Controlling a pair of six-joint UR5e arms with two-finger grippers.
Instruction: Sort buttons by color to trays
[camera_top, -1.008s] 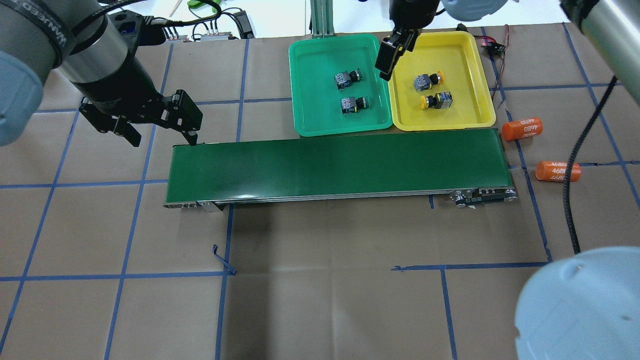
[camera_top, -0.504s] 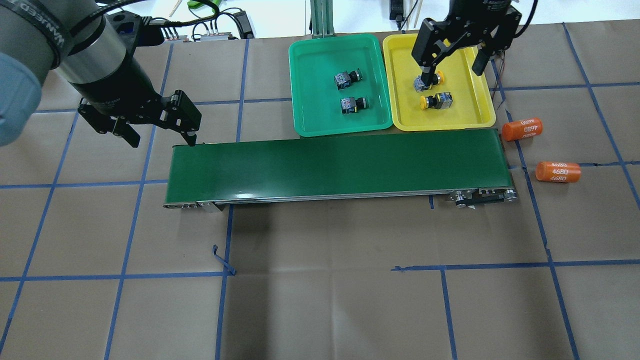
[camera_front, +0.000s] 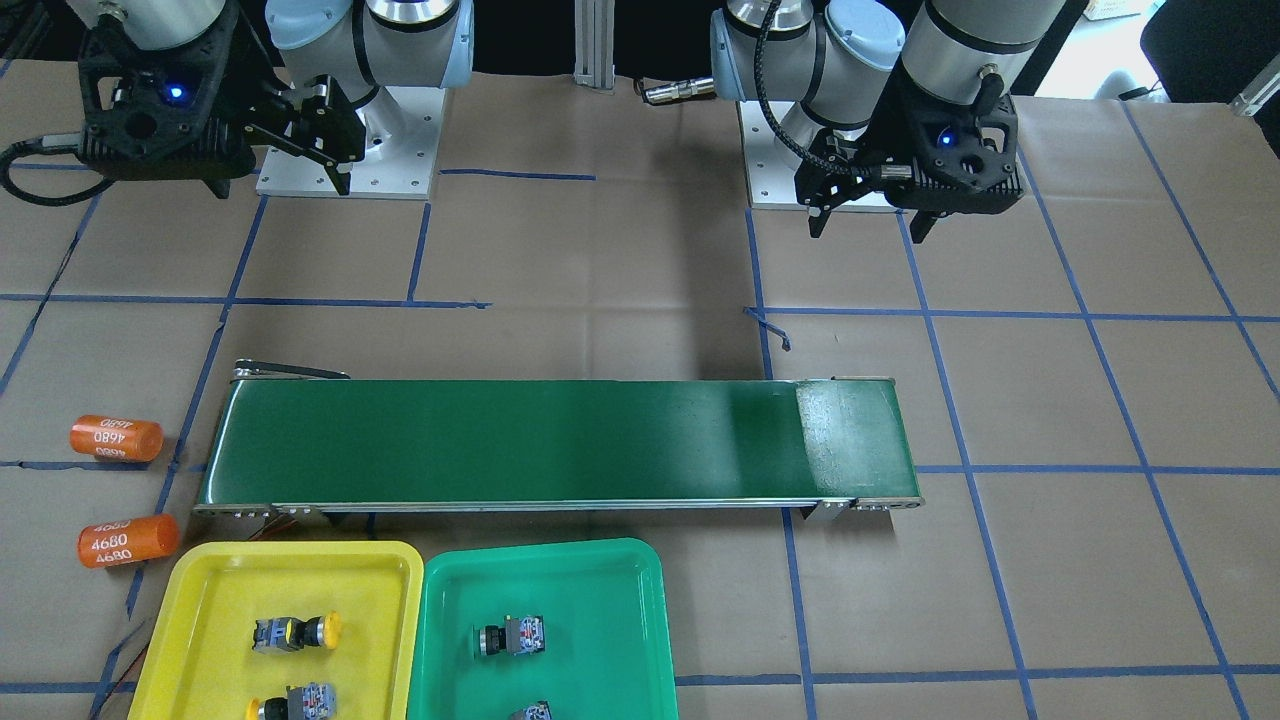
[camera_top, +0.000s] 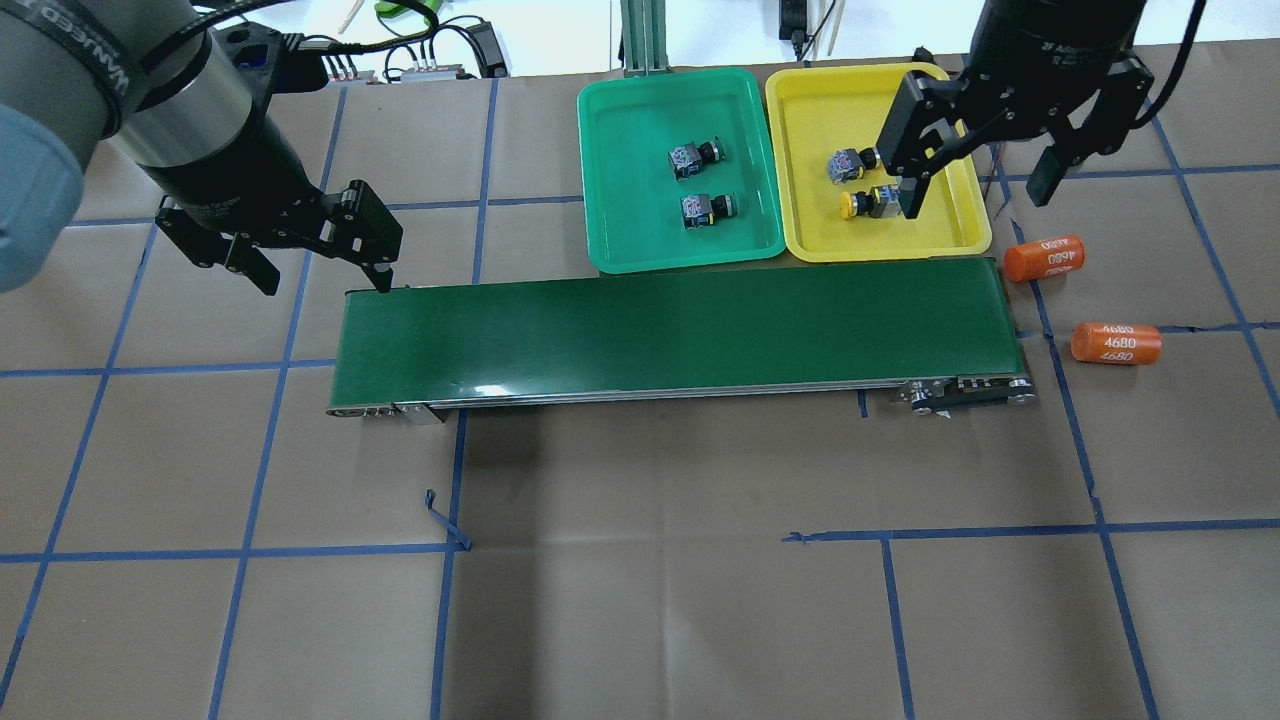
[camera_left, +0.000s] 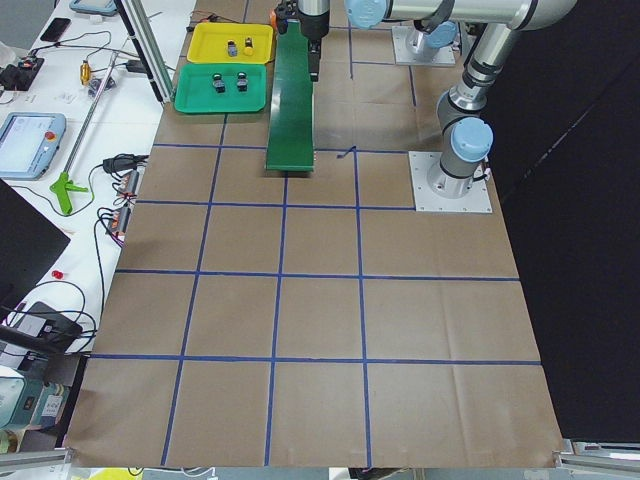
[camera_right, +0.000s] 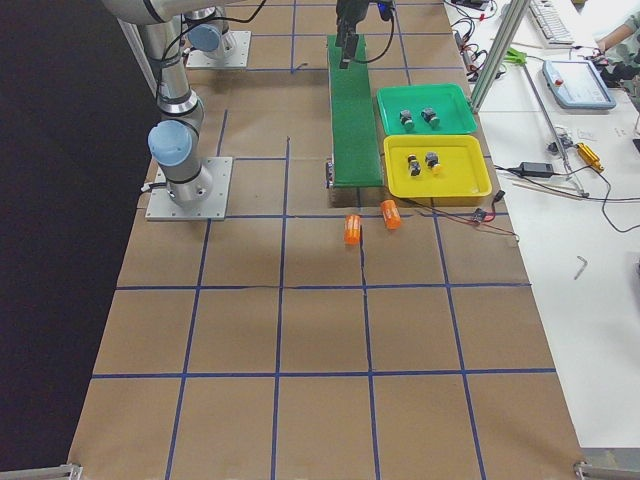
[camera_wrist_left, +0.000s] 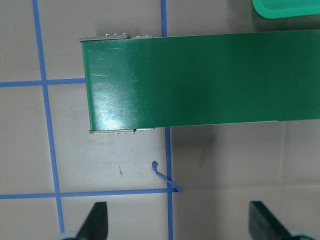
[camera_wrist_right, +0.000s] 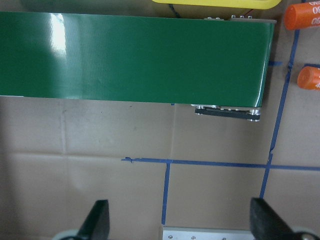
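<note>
Though cropped frontally, buttons show overhead.

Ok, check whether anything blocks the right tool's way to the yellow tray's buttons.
Nothing visible does. The open right tool hangs high; only the flat, bare conveyor belt lies between it and the yellow tray holding both yellow buttons.

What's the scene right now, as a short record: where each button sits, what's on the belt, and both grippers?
yellow buttons: two, both in the yellow tray
green buttons: two, both in the green tray
conveyor belt: no buttons on it
orange cylinders: two, lying beyond the belt's end nearest the yellow tray
left gripper: open, empty, raised on the robot's side of the belt
right gripper: open, empty, raised on the robot's side of the belt
sorting: looks complete
</note>
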